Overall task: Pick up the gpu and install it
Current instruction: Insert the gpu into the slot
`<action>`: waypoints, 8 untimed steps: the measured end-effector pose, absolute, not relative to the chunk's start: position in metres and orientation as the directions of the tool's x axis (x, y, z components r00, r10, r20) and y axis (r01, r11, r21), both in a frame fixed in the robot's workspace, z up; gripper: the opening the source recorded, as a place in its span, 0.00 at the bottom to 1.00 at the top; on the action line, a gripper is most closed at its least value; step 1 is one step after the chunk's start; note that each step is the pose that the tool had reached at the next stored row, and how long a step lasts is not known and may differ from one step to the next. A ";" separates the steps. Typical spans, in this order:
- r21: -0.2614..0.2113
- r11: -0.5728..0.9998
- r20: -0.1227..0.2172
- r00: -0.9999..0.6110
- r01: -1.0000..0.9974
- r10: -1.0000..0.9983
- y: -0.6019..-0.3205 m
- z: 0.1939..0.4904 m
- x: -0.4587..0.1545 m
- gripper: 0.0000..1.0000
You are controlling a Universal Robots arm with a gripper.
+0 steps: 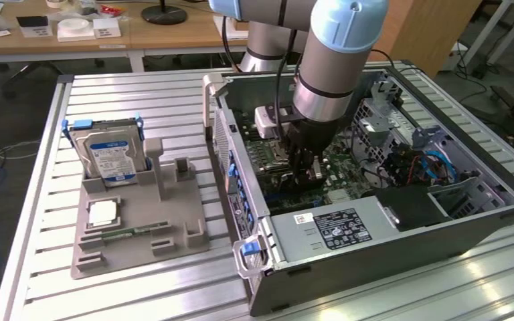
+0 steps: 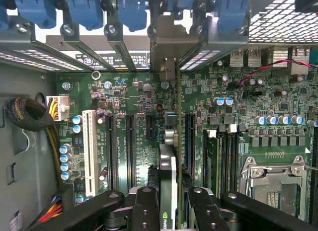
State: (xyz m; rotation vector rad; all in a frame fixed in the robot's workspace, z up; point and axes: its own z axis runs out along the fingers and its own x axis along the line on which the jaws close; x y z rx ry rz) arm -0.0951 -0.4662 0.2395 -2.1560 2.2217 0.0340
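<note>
The gpu (image 2: 169, 166) stands on edge over the green motherboard (image 2: 134, 92). Seen along its top edge, it is a thin black and silver card with a logo near my fingers. My gripper (image 2: 169, 203) is shut on it, one black finger (image 2: 144, 206) on each side. The card lines up with a long black expansion slot, and its silver end bracket (image 2: 166, 67) reaches the rear slot openings of the case. Whether it is pressed fully into the slot I cannot tell. In the exterior view my gripper (image 1: 305, 172) is down inside the open computer case (image 1: 471, 221).
On the case's rear wall is a row of blue slot clips (image 2: 131, 10). A power supply (image 1: 342, 229) fills the case's near end and blue cables (image 1: 436, 167) lie beside it. On the exterior view's left, a grey fixture (image 1: 185, 241) holds a hard drive (image 1: 107, 157) and a memory stick (image 1: 136, 232).
</note>
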 end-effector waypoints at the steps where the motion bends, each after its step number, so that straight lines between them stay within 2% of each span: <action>1: -0.016 0.030 -0.048 -0.030 -0.999 -0.998 -0.466 0.240 -0.095 0.27; 8: -0.016 0.031 -0.048 -0.030 -0.999 -0.998 -0.466 0.239 -0.095 0.27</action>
